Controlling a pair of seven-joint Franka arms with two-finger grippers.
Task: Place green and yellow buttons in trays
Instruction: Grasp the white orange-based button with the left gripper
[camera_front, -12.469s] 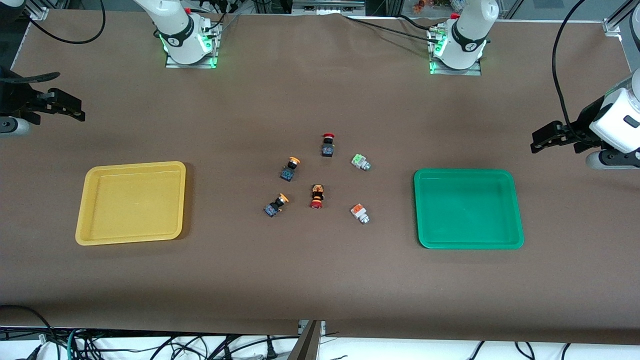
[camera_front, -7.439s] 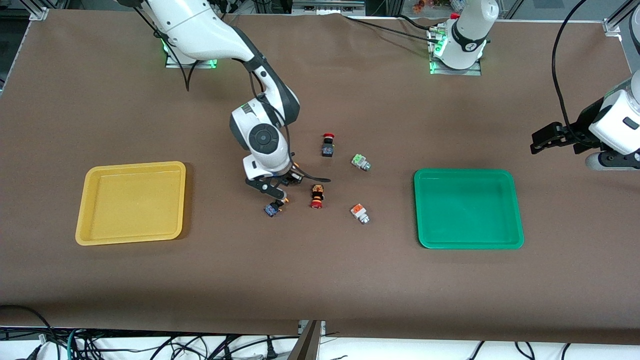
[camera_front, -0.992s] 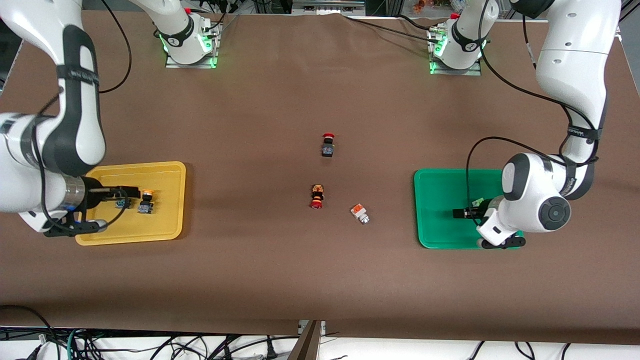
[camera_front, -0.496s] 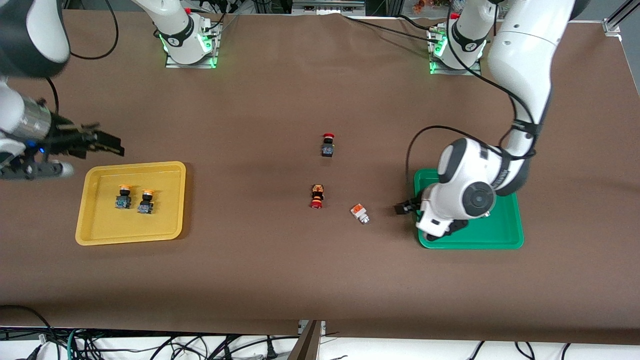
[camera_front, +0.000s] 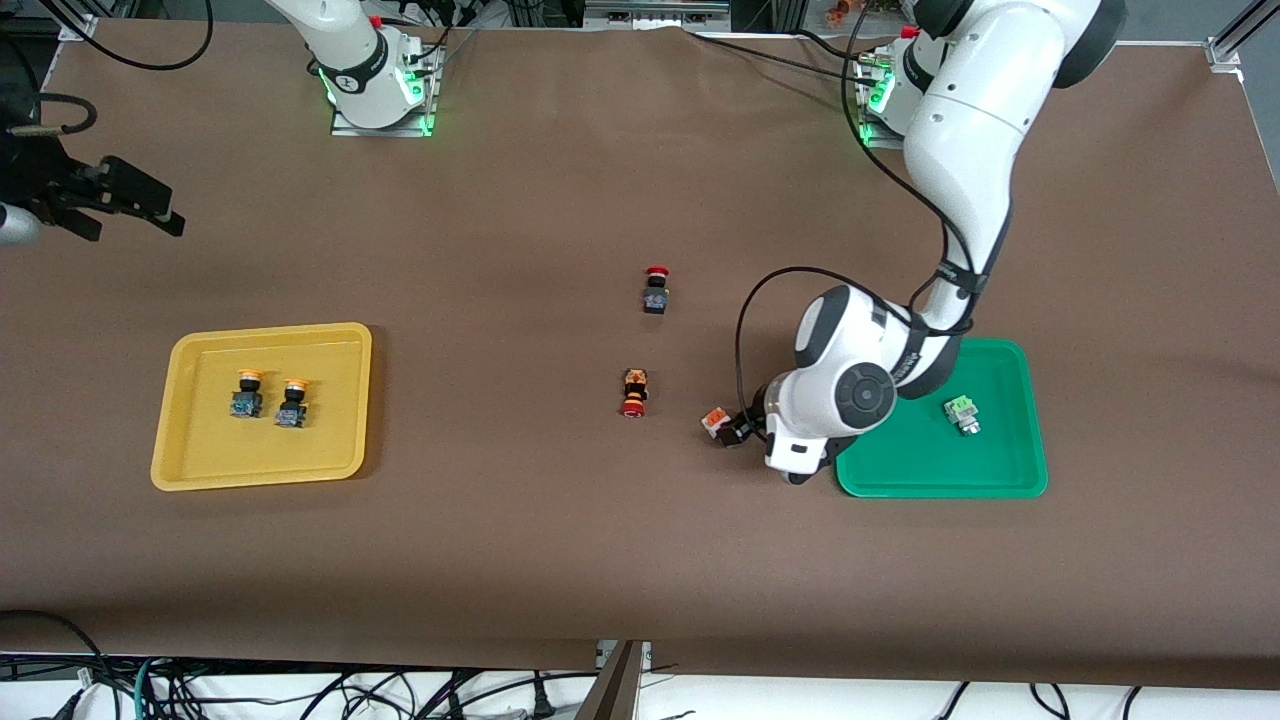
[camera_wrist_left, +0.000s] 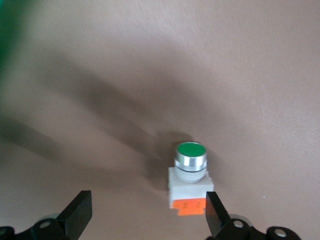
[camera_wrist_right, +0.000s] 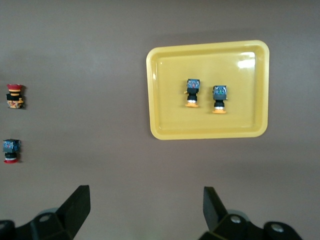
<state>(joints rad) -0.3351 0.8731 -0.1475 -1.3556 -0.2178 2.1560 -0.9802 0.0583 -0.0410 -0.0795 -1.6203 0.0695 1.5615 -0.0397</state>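
1. The left gripper (camera_front: 733, 432) is low over the tabletop (camera_front: 560, 560) just off the green tray's (camera_front: 915, 478) edge that faces the table's middle. Its fingers (camera_wrist_left: 214, 212) are spread wide and hold nothing.
2. In the left wrist view the white-bodied switch with the orange end (camera_wrist_left: 190, 176) lies between those fingers, close against one of them; whether it touches I cannot tell.
3. A green-topped switch (camera_front: 962, 413) lies inside the green tray, near its middle.
4. The right gripper (camera_front: 118, 198) waits high over the right arm's end of the table, jaws spread wide and empty.
5. Two yellow-capped buttons (camera_front: 269, 397) sit side by side in the yellow tray (camera_front: 190, 472).
6. Two red-capped buttons (camera_front: 645, 344) rest mid-table, one nearer the bases than the other.
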